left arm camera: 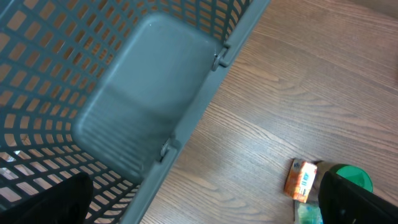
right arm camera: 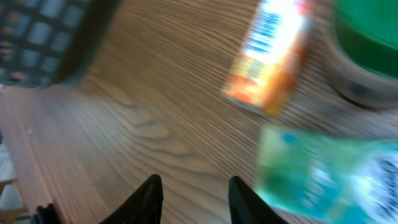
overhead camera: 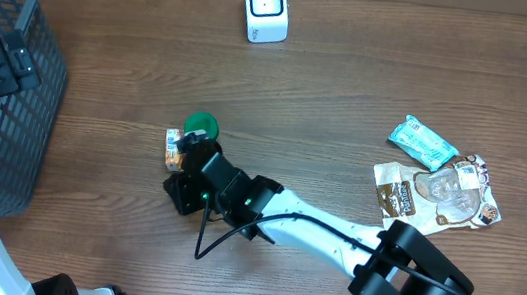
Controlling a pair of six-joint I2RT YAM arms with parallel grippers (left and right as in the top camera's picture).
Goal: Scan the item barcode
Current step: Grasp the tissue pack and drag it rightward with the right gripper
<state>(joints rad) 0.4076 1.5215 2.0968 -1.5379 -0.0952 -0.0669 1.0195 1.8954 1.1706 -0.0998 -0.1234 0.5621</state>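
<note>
Wood bench (overhead camera: 351, 88), basket (overhead camera: 9, 86) at left. Orange carton (overhead camera: 174, 147) lies mid-bench, beside green lid (overhead camera: 202, 123). My right gripper (right arm camera: 193, 186) near it, narrow gap, empty. My left gripper (left arm camera: 202, 180) wide, empty, by basket.

Seen from above, the right arm (overhead camera: 319, 232) hides part of the orange carton (overhead camera: 174, 147) and green cap (overhead camera: 202, 122). Its wrist camera is blurred: carton print unreadable, teal packet (right arm camera: 323, 171) smeared, cap cropped.
</note>
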